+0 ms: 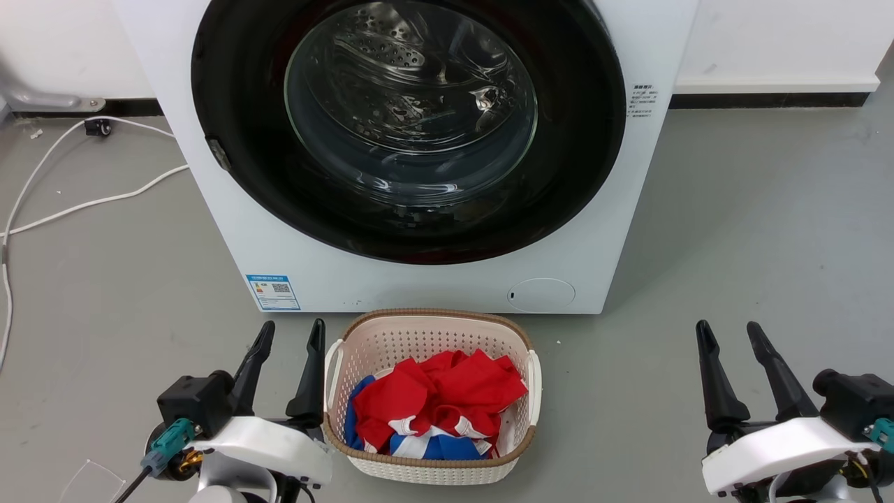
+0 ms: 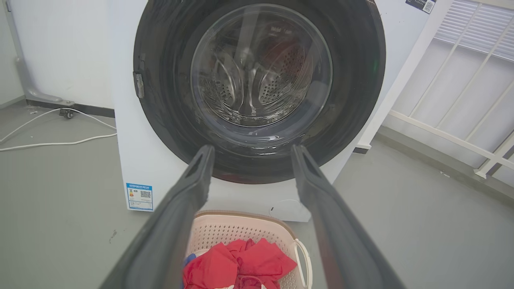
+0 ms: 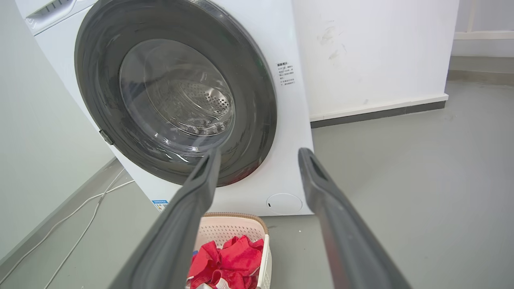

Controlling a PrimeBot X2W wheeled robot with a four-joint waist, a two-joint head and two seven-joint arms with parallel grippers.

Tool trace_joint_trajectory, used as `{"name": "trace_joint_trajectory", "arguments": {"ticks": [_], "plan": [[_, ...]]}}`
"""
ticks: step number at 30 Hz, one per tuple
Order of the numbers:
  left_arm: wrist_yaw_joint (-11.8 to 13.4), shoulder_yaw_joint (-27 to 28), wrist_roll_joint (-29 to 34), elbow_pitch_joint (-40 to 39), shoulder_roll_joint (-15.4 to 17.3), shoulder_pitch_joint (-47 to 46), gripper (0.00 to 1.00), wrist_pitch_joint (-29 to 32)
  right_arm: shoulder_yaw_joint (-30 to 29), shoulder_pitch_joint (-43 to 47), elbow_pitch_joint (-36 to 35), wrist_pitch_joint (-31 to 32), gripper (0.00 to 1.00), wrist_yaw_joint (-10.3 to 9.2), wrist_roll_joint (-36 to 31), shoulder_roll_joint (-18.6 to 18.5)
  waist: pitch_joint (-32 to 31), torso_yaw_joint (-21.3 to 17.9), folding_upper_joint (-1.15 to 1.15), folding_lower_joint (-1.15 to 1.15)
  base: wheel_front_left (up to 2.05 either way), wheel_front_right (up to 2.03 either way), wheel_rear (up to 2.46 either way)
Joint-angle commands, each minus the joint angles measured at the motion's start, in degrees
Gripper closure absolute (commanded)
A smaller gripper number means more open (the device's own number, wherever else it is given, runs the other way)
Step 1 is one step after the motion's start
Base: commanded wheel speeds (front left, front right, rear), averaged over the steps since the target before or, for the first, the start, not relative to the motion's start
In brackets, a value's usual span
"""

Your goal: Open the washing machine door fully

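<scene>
Both empty and spread open, left gripper and right gripper, apart from shut door; judged stiff, heavy, slick, best hooked at grey tab on left rim.

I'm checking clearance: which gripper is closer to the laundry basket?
The left gripper: one of its fingers stands right beside the basket, while the right gripper sits well apart across the floor.

Grey floor carries washing machine, ahead of left gripper & right gripper. Basket sits on floor btw the two, just beside left one. White cable lies ahead & to left of left gripper.
</scene>
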Motion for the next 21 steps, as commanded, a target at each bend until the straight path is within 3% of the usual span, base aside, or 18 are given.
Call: {"name": "trace_joint_trajectory", "arguments": {"ticks": [1,21], "plan": [[0.29,0.07,1.13,-0.14,0.35,-0.13,0.00,-0.54,0.08,-0.12,-0.74,-0.40,0.00,0.10,-1.65,0.11,-0.03,0.02,0.00,0.00,0.00,0.00,0.00],[0.41,-0.58,10.31,1.16,0.09,0.00,0.00,-2.96,-0.06,0.51,-1.10,-1.57,0.00,0.13,-11.24,0.22,-0.10,-0.07,0.00,0.00,0.00,0.00,0.00]]}}
